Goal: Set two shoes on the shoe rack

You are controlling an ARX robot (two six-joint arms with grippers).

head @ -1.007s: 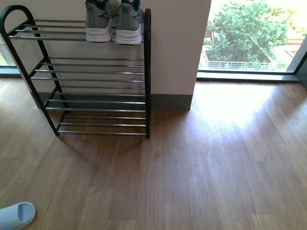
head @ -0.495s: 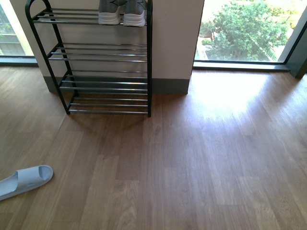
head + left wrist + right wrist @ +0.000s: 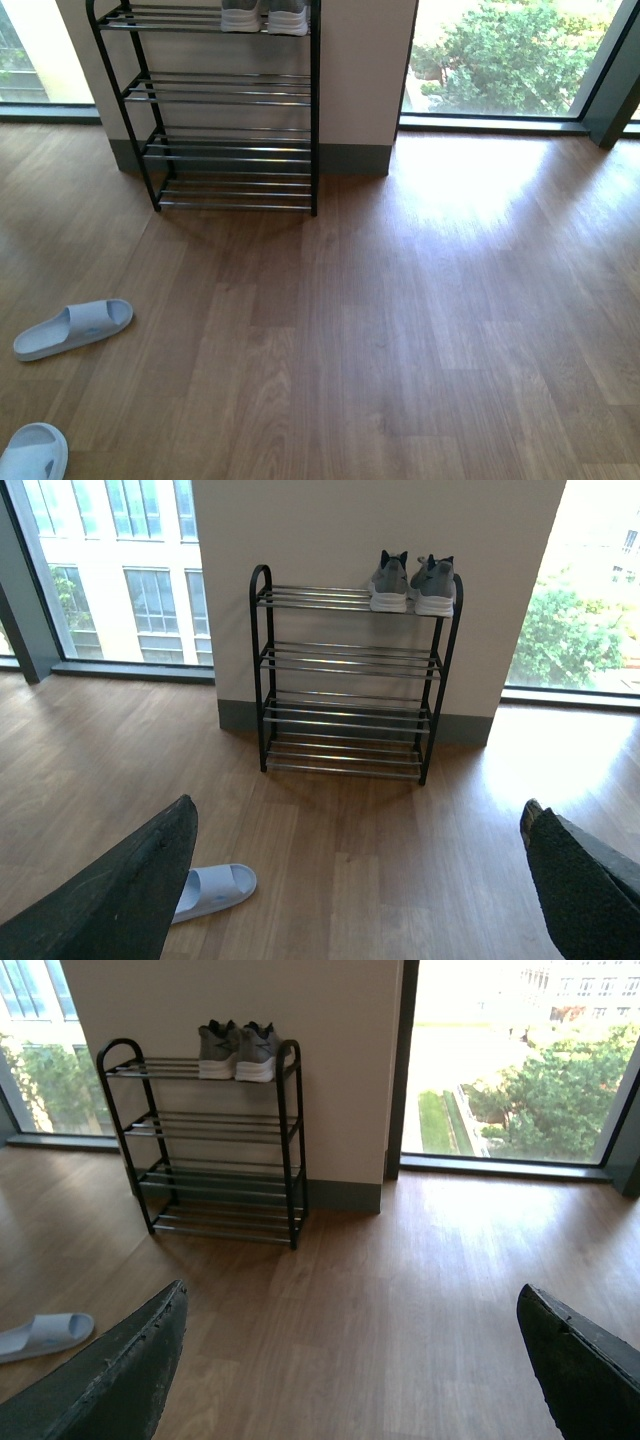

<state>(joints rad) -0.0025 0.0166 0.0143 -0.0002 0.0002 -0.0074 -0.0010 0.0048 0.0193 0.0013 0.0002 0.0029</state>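
The grey sneakers (image 3: 263, 15) stand side by side on the top tier of the shoe rack (image 3: 230, 88), at its right end as the front view shows it, with only their white soles and lower uppers inside that picture. In the left wrist view the pair (image 3: 412, 583) shows whole, toes toward the wall and heels out over the front rods, and the right wrist view shows them (image 3: 238, 1052) in the same place. The rack (image 3: 345, 660) has four tiers of chrome rods in a black frame; the three lower tiers are bare, and it stands on the wooden floor (image 3: 420, 330) against a pale wall (image 3: 330, 1070) with a grey skirting board. The pale blue slides lie on the floor, well apart from the rack and to its left: one slide (image 3: 72, 328) lies on its sole, pointing roughly to the right, and the second slide (image 3: 33, 455) is cut off by the picture's lower left corner. Each wrist view catches one slide only (image 3: 215, 890) (image 3: 42, 1335). The left gripper (image 3: 357, 810) has its dark fingers (image 3: 140, 890) spread wide with nothing between them but floor. The right gripper (image 3: 350, 1293) likewise holds its fingers (image 3: 130, 1370) far apart and holds nothing. Tall windows (image 3: 500, 60) flank the wall, with green trees outside.
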